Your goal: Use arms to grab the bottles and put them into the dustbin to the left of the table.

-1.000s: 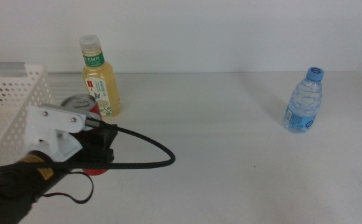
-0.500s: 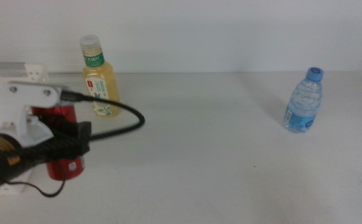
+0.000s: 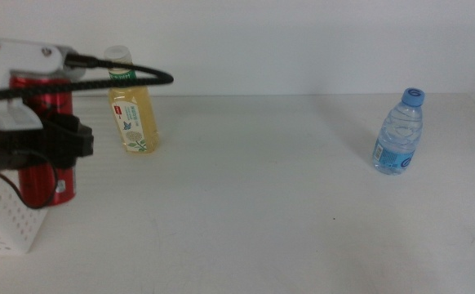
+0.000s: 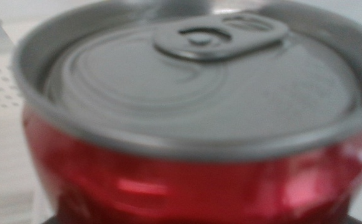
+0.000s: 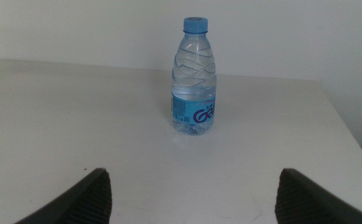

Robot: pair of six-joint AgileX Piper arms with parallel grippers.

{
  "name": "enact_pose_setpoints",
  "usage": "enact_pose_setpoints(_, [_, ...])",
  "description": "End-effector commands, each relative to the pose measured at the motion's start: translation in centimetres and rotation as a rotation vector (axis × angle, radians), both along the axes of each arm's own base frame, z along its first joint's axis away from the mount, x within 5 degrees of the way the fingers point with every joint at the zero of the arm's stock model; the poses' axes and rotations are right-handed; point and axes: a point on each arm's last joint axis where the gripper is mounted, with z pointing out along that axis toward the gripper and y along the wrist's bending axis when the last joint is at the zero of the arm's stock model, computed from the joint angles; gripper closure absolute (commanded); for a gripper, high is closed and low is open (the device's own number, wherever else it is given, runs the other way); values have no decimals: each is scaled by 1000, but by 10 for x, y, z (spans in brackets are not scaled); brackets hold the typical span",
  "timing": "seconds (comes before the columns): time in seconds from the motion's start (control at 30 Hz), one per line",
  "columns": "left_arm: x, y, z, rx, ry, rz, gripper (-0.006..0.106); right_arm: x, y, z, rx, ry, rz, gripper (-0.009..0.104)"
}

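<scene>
Middle view: the red can (image 3: 48, 139) is held by the left gripper (image 3: 54, 145) beside the white basket (image 3: 9, 224); moving over it comes next.

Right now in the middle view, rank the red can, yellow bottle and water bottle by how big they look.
1. Red can, held up in the left pincer; it may only look larger from nearness.
2. Yellow bottle, close behind, so that ranking is unsure.
3. Water bottle, clearly smallest.
</scene>
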Motion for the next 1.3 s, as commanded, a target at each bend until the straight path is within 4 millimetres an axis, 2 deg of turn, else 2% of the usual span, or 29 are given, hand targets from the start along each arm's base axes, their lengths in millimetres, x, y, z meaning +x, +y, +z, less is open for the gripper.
enact_pose_setpoints(0.0, [1, -1, 38, -19, -142, -17, 105, -2, -1, 11, 0, -112, -5, 25])
enact_pose_setpoints(0.67, [42, -2, 87, 142, 38, -3, 105, -2, -1, 11, 0, -112, -5, 25])
enact_pose_setpoints(0.9, [62, 24, 85, 104, 120, 3, 105, -2, -1, 11, 0, -112, -5, 25])
enact_pose_setpoints(1.27, [93, 92, 76, 119, 232, 127, 105, -2, -1, 11, 0, -112, -5, 25])
